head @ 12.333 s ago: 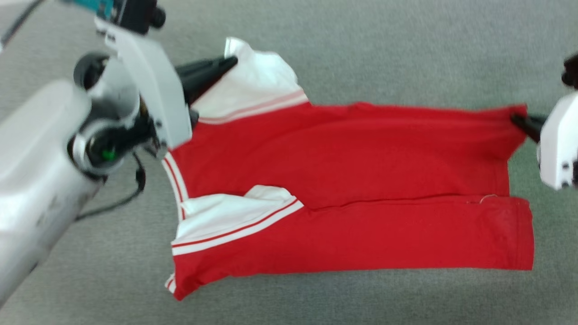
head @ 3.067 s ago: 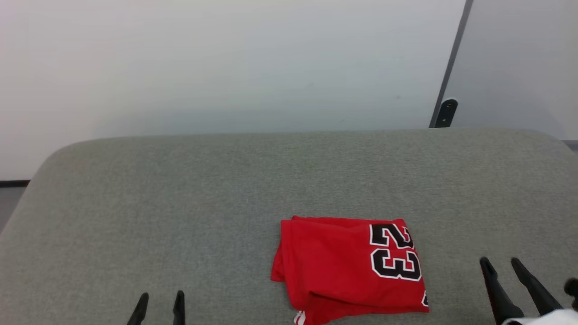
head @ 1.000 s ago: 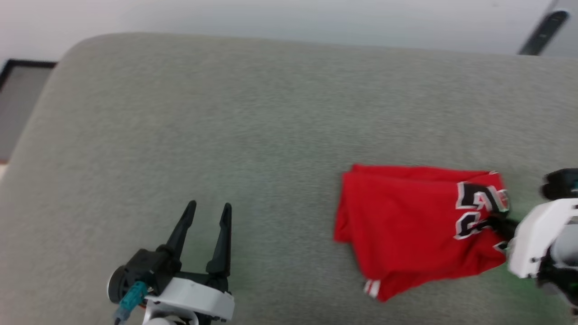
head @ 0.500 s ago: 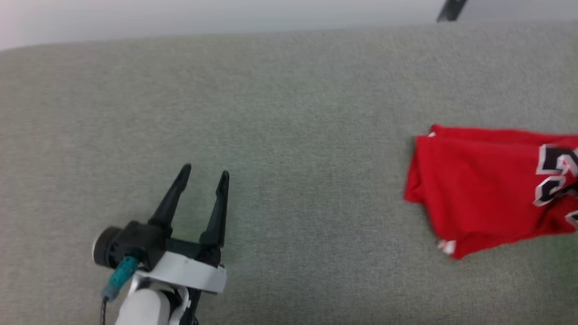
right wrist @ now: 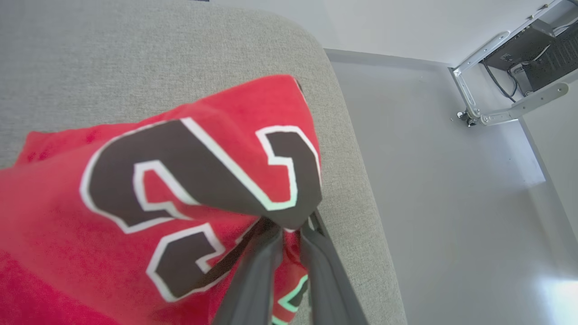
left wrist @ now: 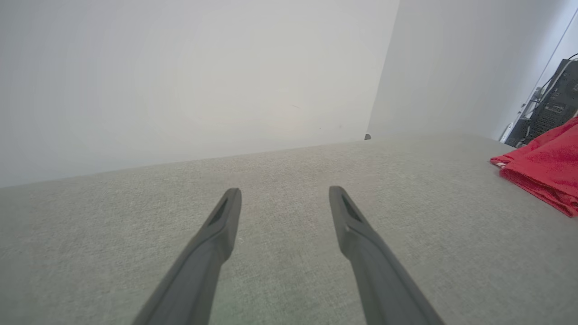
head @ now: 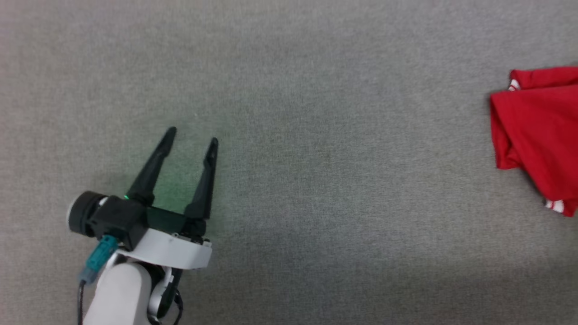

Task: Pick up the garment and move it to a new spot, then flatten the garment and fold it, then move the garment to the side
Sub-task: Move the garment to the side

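The garment (head: 537, 131) is a folded red jersey at the right edge of the head view, cut off by the frame; a bit of white striped trim shows at its lower corner. In the right wrist view the garment (right wrist: 149, 180) shows its black, white-outlined number, and my right gripper (right wrist: 289, 230) is shut on its edge near the grey cushion's right rim. My left gripper (head: 192, 137) is open over bare cushion at the lower left, far from the jersey. In the left wrist view the left gripper (left wrist: 282, 198) holds nothing and the garment (left wrist: 546, 169) lies far right.
The grey fabric cushion (head: 316, 158) spans the head view. Its right edge (right wrist: 356, 189) drops to a pale floor (right wrist: 451, 180). A white wall (left wrist: 180, 81) rises behind the cushion. Dark equipment with cables (left wrist: 553, 110) stands at the far right.
The head camera has tilted down and swung left, so the jersey now sits at the picture's right edge. The jersey has gone rightward in the right gripper. The left gripper is now open.
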